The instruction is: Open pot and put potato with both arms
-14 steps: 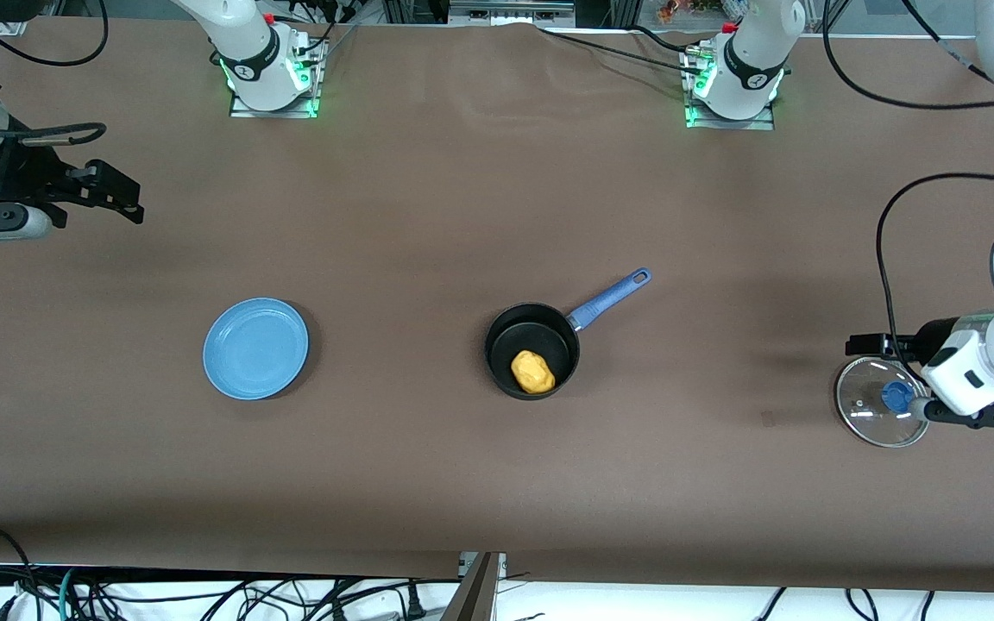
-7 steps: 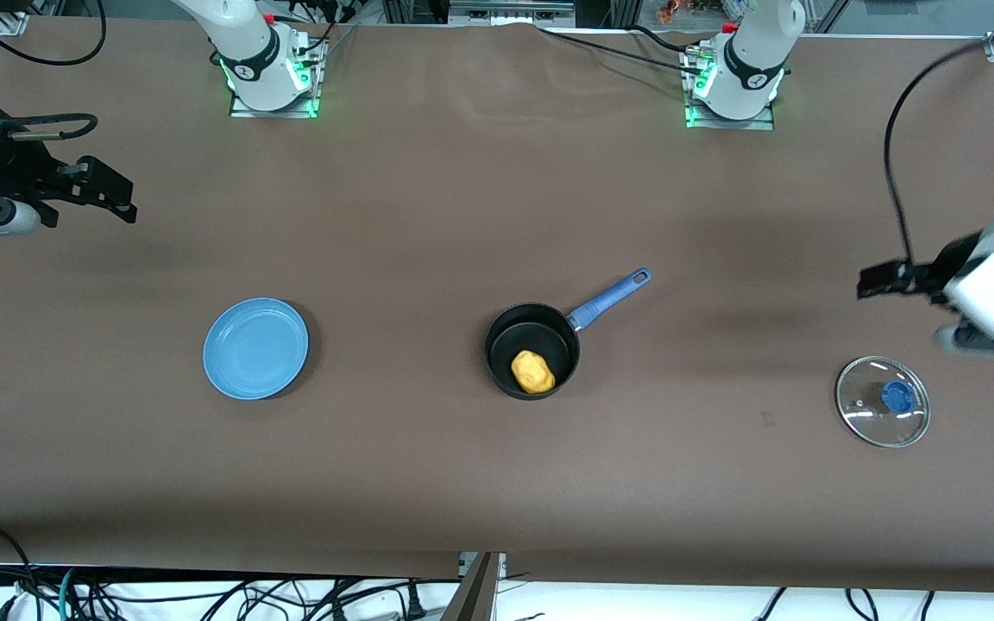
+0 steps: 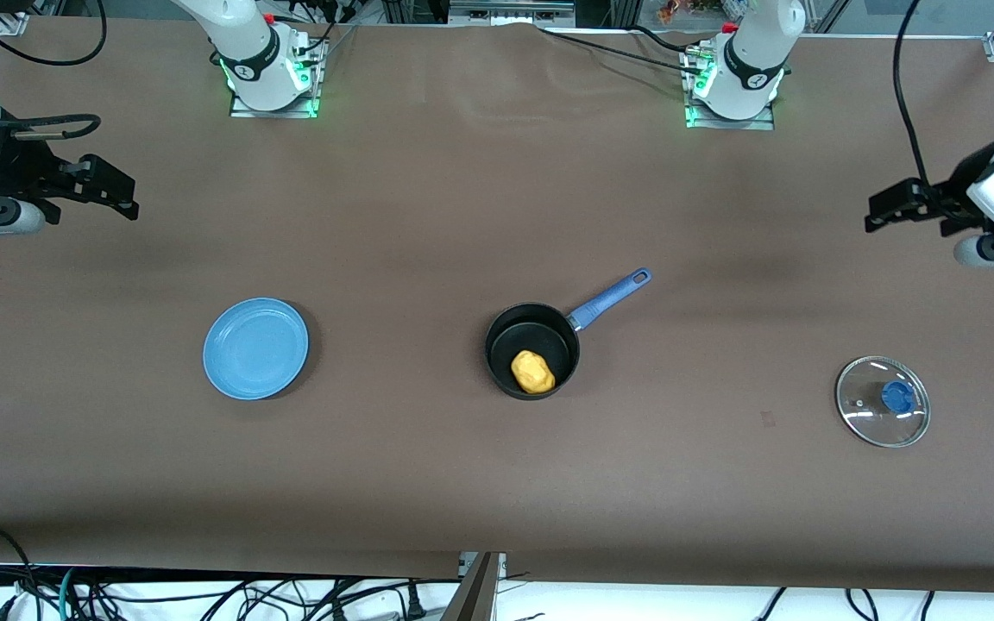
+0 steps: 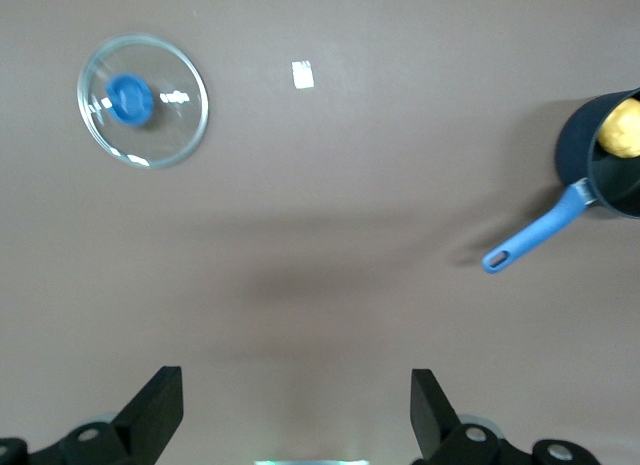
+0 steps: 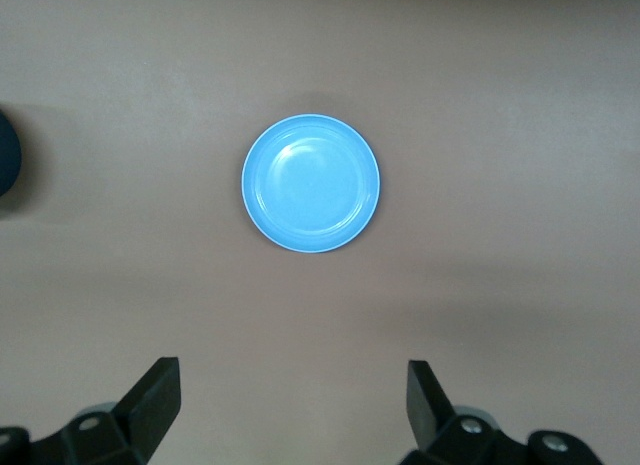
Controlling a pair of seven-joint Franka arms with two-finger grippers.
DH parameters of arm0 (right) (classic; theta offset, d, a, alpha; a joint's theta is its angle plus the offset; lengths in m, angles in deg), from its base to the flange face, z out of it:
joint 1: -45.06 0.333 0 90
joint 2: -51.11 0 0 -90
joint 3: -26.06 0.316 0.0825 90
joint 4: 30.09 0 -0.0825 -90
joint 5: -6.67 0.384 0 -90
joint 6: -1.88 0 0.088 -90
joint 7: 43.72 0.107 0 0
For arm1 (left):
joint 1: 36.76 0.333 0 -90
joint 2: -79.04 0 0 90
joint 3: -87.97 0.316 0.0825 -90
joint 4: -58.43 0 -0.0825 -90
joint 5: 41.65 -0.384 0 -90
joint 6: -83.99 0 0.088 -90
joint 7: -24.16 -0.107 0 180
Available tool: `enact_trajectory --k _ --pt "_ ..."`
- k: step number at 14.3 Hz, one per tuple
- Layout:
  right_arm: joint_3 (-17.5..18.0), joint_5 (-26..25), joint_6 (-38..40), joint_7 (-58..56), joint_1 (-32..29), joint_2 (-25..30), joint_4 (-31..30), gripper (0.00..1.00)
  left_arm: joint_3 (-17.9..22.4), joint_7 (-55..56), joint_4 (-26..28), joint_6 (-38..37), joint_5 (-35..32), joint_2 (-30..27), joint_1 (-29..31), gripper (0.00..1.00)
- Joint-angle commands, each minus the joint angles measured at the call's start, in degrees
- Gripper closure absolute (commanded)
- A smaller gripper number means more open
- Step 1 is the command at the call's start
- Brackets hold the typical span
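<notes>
The black pot (image 3: 531,349) with its blue handle (image 3: 609,297) stands open in the middle of the table. The yellow potato (image 3: 532,372) lies inside it. The glass lid (image 3: 883,401) with a blue knob lies flat on the table toward the left arm's end. My left gripper (image 3: 885,210) is open and empty, up in the air over bare table near that end. Its wrist view shows the lid (image 4: 143,100), the pot (image 4: 605,160) and the potato (image 4: 622,128). My right gripper (image 3: 122,191) is open and empty over the right arm's end.
A flat light-blue plate (image 3: 255,348) sits empty toward the right arm's end, level with the pot. It also shows in the right wrist view (image 5: 311,183). Cables hang along the table's front edge and by the left arm.
My left gripper has come off the lid's knob, risen and drawn away toward the bases' side. The lid stays flat on the table. The right arm has barely shifted.
</notes>
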Motion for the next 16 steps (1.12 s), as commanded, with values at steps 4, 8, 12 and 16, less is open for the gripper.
enact_trajectory --k 4,8,12,16 --pt "0.33 -0.78 0.55 -0.06 -0.20 -0.02 0.69 0.00 8.16 -0.46 4.77 1.31 1.33 -3.54 -6.60 0.00" --pt "0.33 -0.78 0.63 0.03 -0.20 -0.02 0.69 0.00 8.69 -1.35 4.94 1.22 0.97 -3.63 -7.66 0.00" --pt "0.33 -0.78 0.72 0.03 -0.20 -0.02 0.69 0.00 8.51 -1.61 1.88 0.17 0.97 -0.82 -6.78 0.00" --pt "0.33 -0.78 0.90 -0.06 -0.29 -0.02 0.60 0.00 8.78 -1.61 -1.21 -1.50 0.80 1.12 -6.69 0.00"
